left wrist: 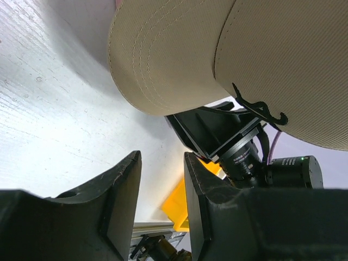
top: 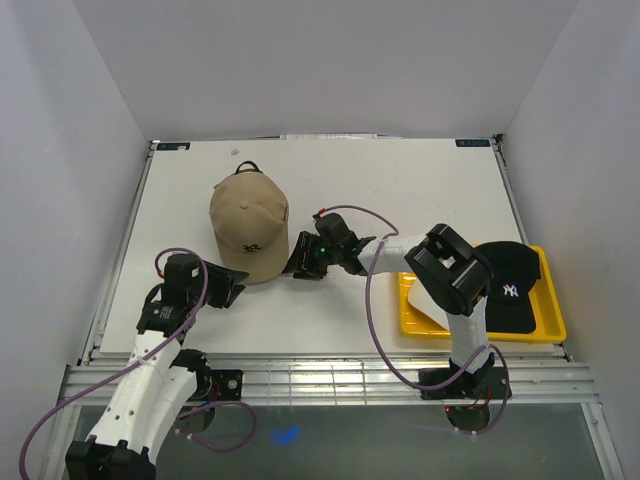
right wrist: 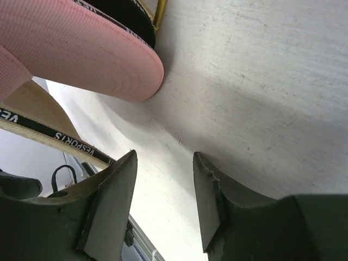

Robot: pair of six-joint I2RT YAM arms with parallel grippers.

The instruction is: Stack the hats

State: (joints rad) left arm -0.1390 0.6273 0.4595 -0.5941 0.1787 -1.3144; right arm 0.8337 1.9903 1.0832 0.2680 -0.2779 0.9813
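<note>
White "NY" monogram on front of black cap [top: 511, 288]. Black seam tape [right wrist: 65, 137] on the tan cap [right wrist: 32, 106] inside reads "VESPORTS" in white. White lettering on pink cap [right wrist: 81, 60] inner band [right wrist: 125, 24], tan cap's dark front logo and blue stickers [top: 172, 146] at table [top: 420, 190] far edge: not legible.

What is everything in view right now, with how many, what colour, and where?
tan cap: one, tan with dark logo, table's middle-left
pink cap: one, pink, brim showing by the tan cap's brim, hidden from above
black cap: one, black with white logo, in the tray
tray: one, yellow, table's near right
white item: one, white, in the tray, mostly hidden by the right arm
table: one, white
left tool: one, black, open and empty, near the tan cap's brim
right tool: one, black, open and empty, beside the pink brim
</note>
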